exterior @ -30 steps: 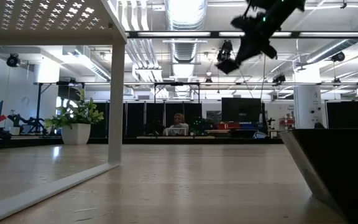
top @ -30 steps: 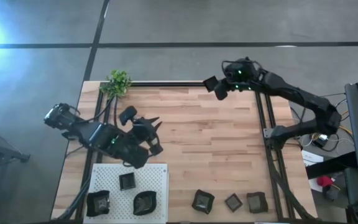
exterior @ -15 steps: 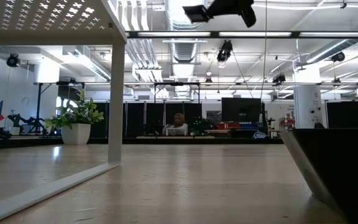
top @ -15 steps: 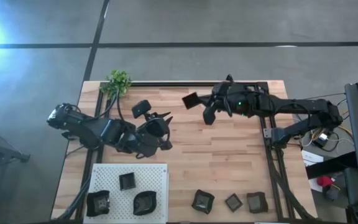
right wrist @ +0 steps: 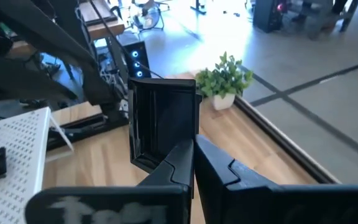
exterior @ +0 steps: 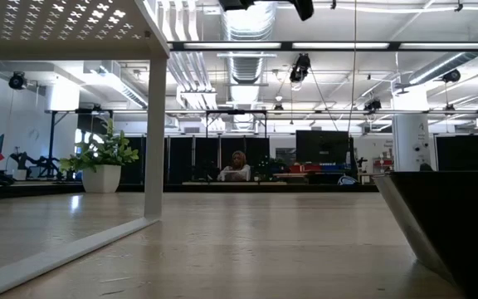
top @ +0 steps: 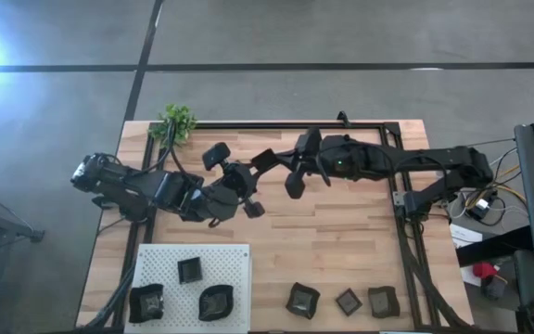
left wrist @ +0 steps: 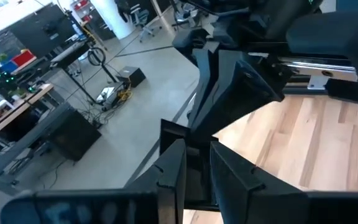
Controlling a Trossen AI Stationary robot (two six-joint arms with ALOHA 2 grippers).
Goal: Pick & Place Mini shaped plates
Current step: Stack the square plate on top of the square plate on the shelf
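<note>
Plates first, from the left: three mini shaped plates sit on the white perforated board (top: 235, 255) at the near left of the table (top: 332, 241): one wavy (top: 146, 301), one small square (top: 189, 270), one rounded (top: 216, 301). A small plant (top: 176, 122) stands at the far left corner. My left gripper (left wrist: 197, 148) is up over the table's middle, left of centre, fingers parted with a narrow gap. Something dark shows in that gap, but I cannot tell whether the fingers touch it. Just right of it, a held square plate (right wrist: 163, 121) hangs edge-up in the air. My right gripper (right wrist: 190, 152) is pinched tight on its rim, reaching in from the right. Three more plates line the near edge right of centre: wavy (top: 302, 299), small square (top: 348, 301), rounded square (top: 382, 301).
</note>
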